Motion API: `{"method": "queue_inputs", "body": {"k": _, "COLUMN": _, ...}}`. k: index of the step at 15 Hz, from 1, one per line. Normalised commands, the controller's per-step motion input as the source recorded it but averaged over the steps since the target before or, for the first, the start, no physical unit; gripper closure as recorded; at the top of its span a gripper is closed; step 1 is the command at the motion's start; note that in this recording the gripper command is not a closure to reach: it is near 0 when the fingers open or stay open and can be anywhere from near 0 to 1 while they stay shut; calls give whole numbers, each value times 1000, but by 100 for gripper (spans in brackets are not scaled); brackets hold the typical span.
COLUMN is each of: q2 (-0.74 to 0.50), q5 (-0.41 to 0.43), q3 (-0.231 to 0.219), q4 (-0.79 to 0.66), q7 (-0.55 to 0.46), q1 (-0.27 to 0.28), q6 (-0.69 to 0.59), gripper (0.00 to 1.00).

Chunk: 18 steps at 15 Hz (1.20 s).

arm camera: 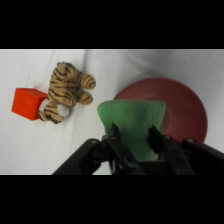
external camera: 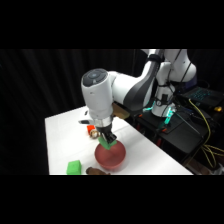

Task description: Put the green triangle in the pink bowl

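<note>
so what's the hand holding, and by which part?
The hand holds the green triangle, fingers clamped on its lower end, above the pink bowl.

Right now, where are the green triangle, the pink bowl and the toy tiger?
green triangle (arm camera: 131,125): wrist view, its broad front face.
pink bowl (arm camera: 187,107): wrist view, inner wall.
toy tiger (arm camera: 67,90): wrist view, striped body.

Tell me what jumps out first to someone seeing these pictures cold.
The white arm's gripper stands out first, its fingers shut on the green triangle just above the pink bowl near the table's front edge. In the wrist view, a striped tiger plush lies against an orange-red cube. A brighter green block sits beside the bowl.
</note>
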Motion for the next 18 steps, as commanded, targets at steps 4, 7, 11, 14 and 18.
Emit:
{"method": "queue_inputs", "body": {"k": 4, "q2": 148, "q5": -12, "q3": -11, "q4": 343, "q7": -175, "q1": 36, "q6": -222, "gripper": 100}}
{"method": "queue_inputs", "body": {"k": 7, "q2": 102, "q5": -10, "q3": -32, "q4": 276, "q7": -88, "q1": 45, "q6": -209, "gripper": 0}}
{"method": "queue_inputs", "body": {"k": 11, "q2": 41, "q5": -4, "q3": -36, "q4": 169, "q7": -75, "q1": 35, "q6": -145, "gripper": 0}}
{"method": "queue_inputs", "body": {"k": 14, "q2": -35, "q5": -9, "q3": -36, "q4": 66, "q7": -64, "q1": 30, "q6": -109, "gripper": 0}}
{"method": "queue_inputs", "body": {"k": 18, "q2": -74, "q5": -22, "q3": -40, "q4": 25, "q7": -60, "q1": 24, "q6": -86, "gripper": 0}}
